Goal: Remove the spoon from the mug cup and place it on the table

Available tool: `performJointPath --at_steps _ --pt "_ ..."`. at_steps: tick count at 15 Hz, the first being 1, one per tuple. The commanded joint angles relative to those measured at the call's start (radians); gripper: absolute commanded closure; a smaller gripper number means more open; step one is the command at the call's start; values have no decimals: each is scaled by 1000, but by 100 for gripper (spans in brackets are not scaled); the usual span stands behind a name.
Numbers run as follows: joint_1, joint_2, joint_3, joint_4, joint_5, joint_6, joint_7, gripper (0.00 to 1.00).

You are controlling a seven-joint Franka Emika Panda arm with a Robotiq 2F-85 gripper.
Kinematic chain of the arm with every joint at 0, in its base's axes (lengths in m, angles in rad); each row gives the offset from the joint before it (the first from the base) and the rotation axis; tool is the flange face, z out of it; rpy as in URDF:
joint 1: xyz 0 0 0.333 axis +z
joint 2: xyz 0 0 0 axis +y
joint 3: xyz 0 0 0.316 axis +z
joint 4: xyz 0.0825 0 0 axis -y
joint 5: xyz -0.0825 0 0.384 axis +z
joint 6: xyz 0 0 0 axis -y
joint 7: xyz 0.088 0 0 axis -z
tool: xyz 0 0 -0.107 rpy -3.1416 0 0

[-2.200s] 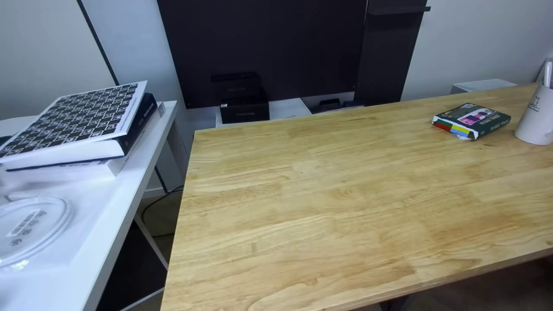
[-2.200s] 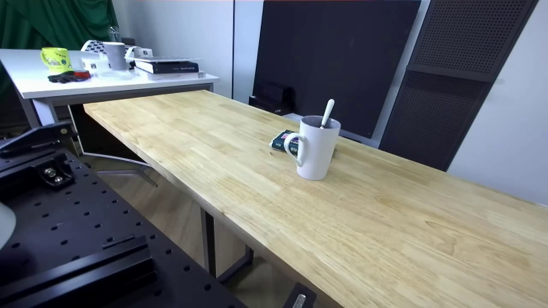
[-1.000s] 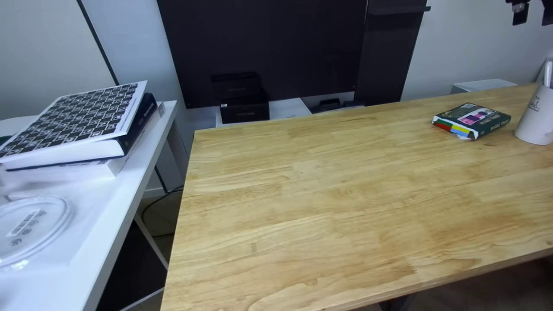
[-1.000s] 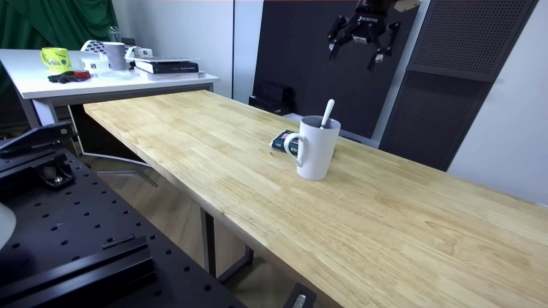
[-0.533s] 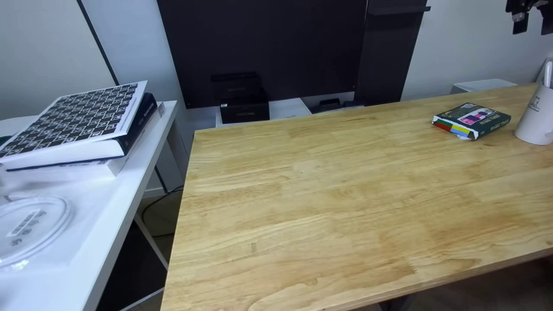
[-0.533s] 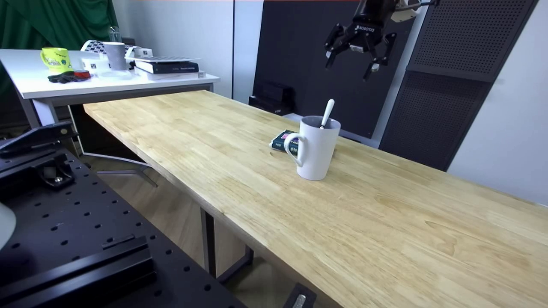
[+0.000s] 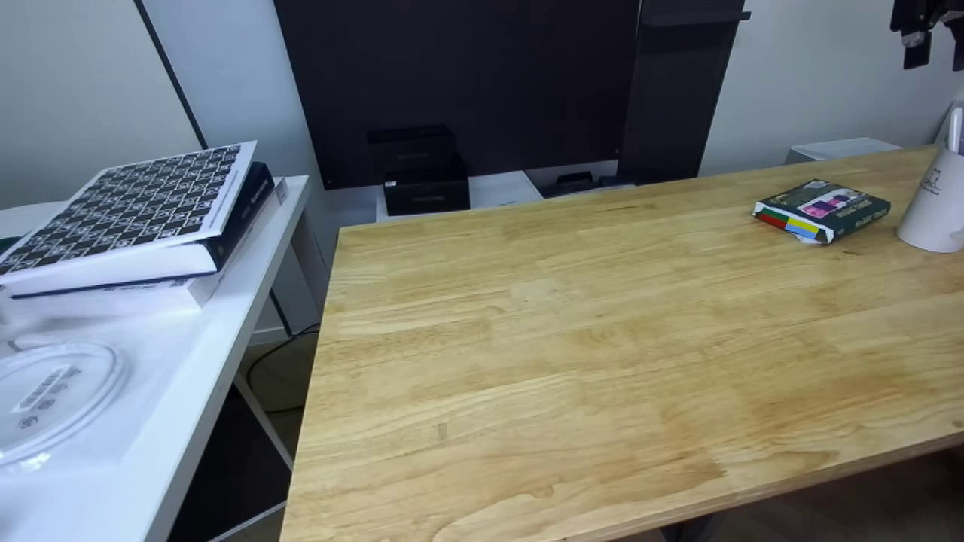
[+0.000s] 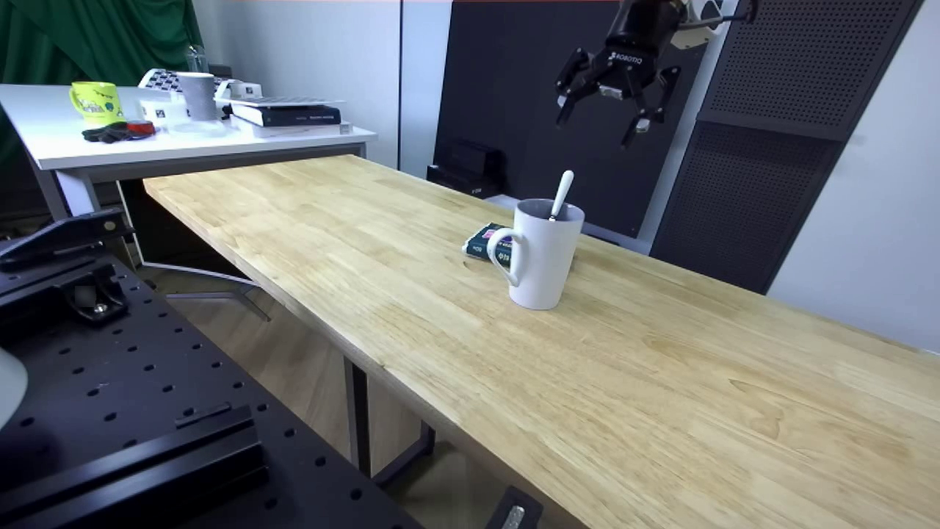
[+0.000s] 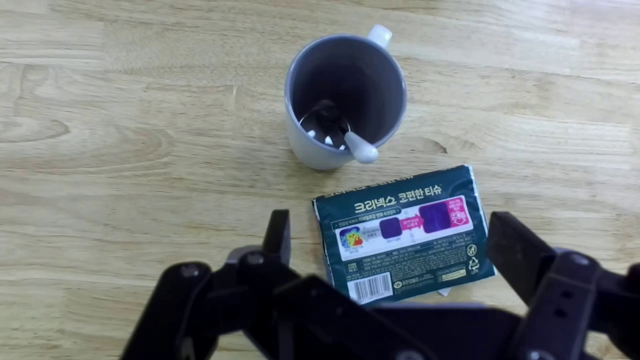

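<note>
The white mug (image 8: 545,257) stands upright on the wooden table (image 8: 661,382), and part of it shows at the right edge in an exterior view (image 7: 934,203). The spoon (image 8: 562,192) leans inside the mug with its pale handle above the rim; its lower end is hidden in an exterior view. In the wrist view the spoon's handle (image 9: 361,147) rests over the near rim of the mug (image 9: 312,152). My gripper (image 8: 597,126) is open and empty in the air, above and behind the mug. In the wrist view the gripper's fingers (image 9: 392,225) are wide apart, both short of the mug.
A dark green tissue packet (image 9: 400,240) lies on the table beside the mug, below the fingers in the wrist view. A white table (image 7: 256,248) with stacked books (image 7: 143,218) stands beyond one end. A black perforated base (image 8: 161,367) is along the front.
My gripper has come into view from above and moved lower, staying open. In the last half second it also shifted slightly right in an exterior view. The mug, spoon and packet have not moved.
</note>
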Motion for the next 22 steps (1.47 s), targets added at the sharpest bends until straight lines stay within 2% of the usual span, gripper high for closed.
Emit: performJointPath --at_steps 1,8,15,22 --pt "-6 1 7 4 -5 -3 2 0" --pt "1 15 5 -24 -15 17 6 0" --pt "9 -10 2 -144 -26 93 8 0" --pt "18 -19 -1 -205 -37 129 17 0"
